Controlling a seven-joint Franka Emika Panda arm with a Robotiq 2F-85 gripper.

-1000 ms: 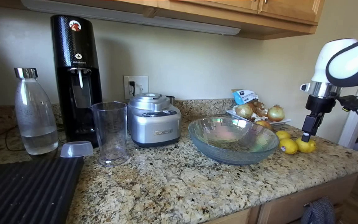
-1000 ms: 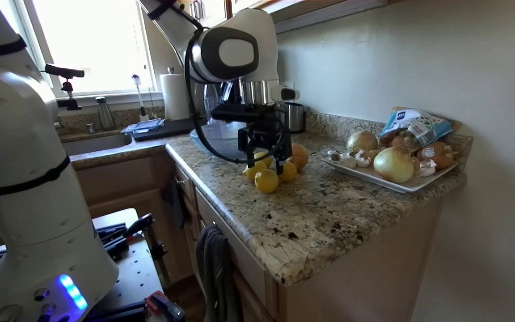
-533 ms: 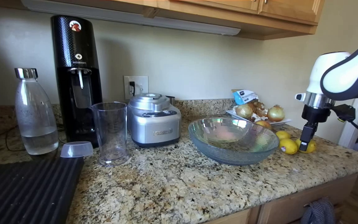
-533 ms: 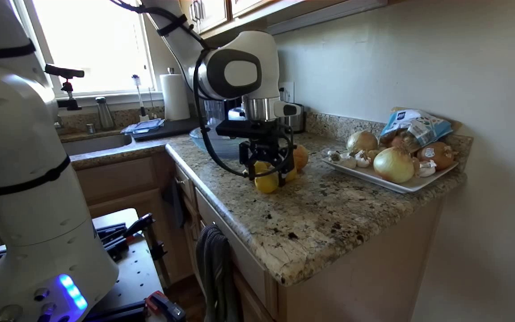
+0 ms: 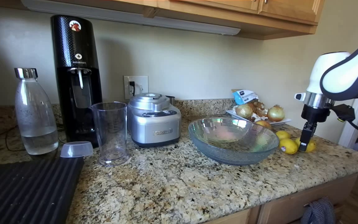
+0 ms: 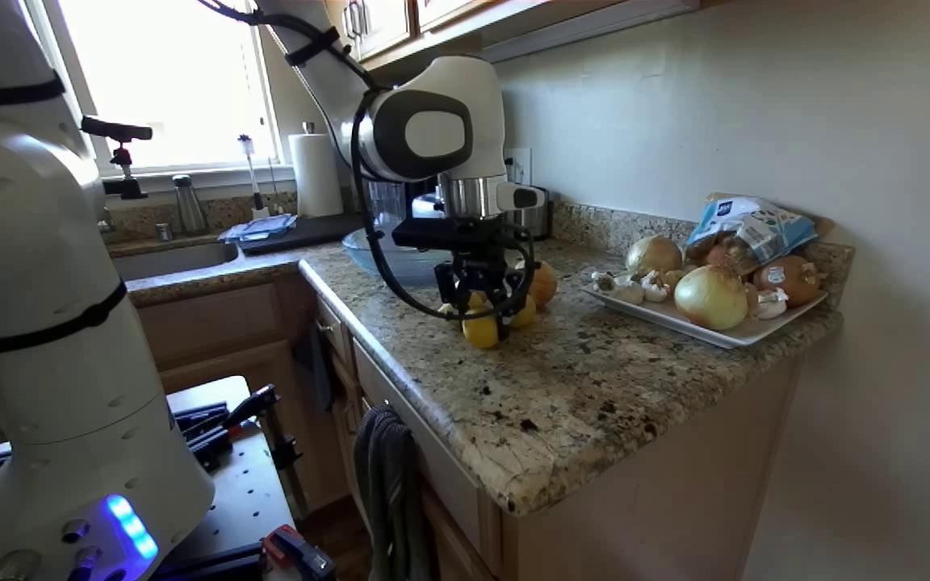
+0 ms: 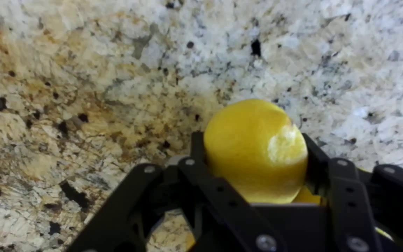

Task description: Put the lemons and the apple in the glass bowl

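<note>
The gripper has come down and is closing on one lemon from both sides on the counter, so a lift toward the glass bowl seems due next, with the other two lemons and the apple lying outside it.

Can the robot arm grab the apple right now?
Probably not yet: its tool looks to be closing on a lemon, so it would likely have to open again first. Nothing seems to cover the apple from above, though, so the way down looks free.
</note>
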